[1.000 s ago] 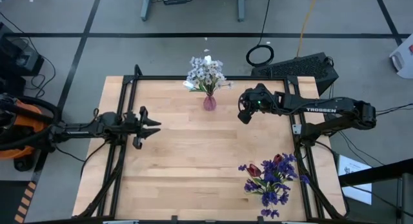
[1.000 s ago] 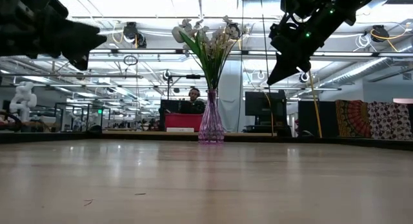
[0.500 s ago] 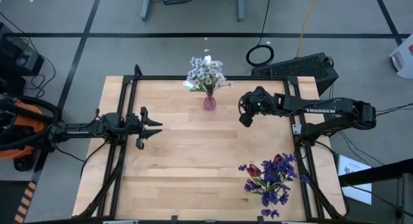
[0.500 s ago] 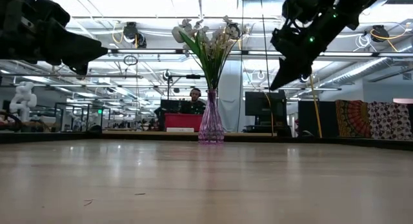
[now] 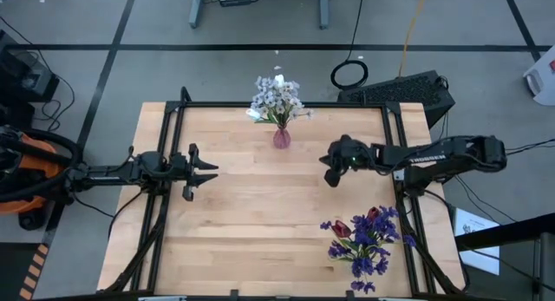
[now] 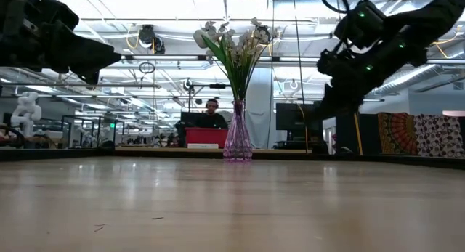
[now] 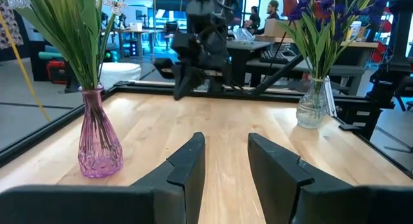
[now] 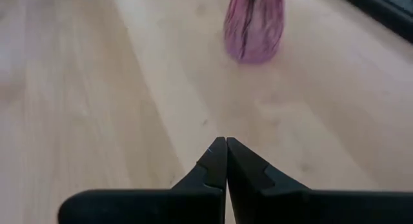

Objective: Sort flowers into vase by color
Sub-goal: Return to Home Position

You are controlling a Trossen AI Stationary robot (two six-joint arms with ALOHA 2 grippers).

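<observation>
The middle of the table (image 5: 260, 210) lay bare, open from left to right and near to far. A pink vase (image 5: 282, 138) stood at the far edge, a clear vase (image 7: 314, 106) in the near right corner. The left gripper (image 5: 212, 171) hung over the left side and the right gripper (image 5: 329, 178) right of centre, between the vases and apart from both.
</observation>
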